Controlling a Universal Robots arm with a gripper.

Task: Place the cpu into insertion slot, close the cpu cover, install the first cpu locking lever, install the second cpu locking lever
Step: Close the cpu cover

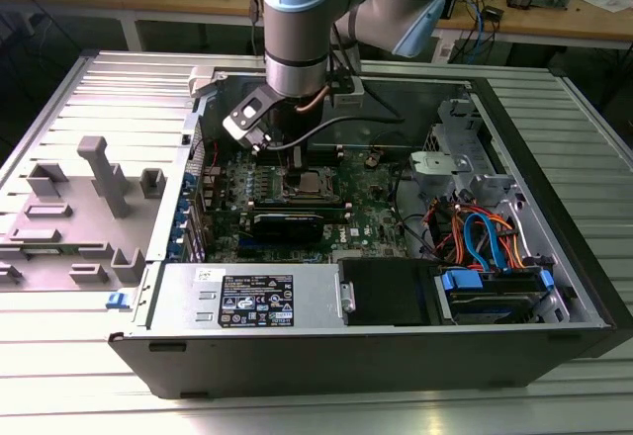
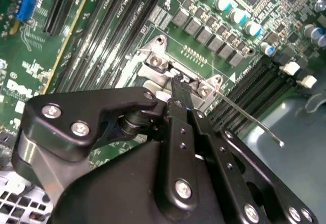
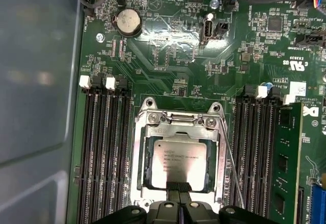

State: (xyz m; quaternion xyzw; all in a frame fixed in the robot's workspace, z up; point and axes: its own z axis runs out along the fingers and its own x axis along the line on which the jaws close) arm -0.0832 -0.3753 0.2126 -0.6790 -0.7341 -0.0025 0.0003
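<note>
Open computer case (image 1: 554,158), lying on its side on a slatted metal table (image 1: 59,386), motherboard facing up. Robot arm: reaches down into the case, gripper (image 1: 295,163) low over the board in the exterior view. Chip (image 3: 178,165): silvery-grey square, seated flat in the socket (image 3: 135,183), its top showing through the window of the metal cover (image 3: 175,132), which lies down around it. Gripper fingers: pressed together with no visible gap, in both wrist views; the joined tip (image 3: 178,186) rests at one edge of the chip where it meets the cover, and in the second wrist view the same tip (image 2: 175,84) sits against the socket's metal frame. Locking lever (image 3: 233,168): thin wire rod along one side of the socket, angling away from it over the neighbouring memory slots (image 3: 254,152); its free end stands clear of the board in the second wrist view (image 2: 249,119). Also on the board: a round coin battery (image 3: 128,21). In the case: power supply box (image 1: 252,297) and a drive bay with blue and orange cables (image 1: 490,247). Grey moulded fixtures (image 1: 104,173) stand on the table at the exterior view's left.
</note>
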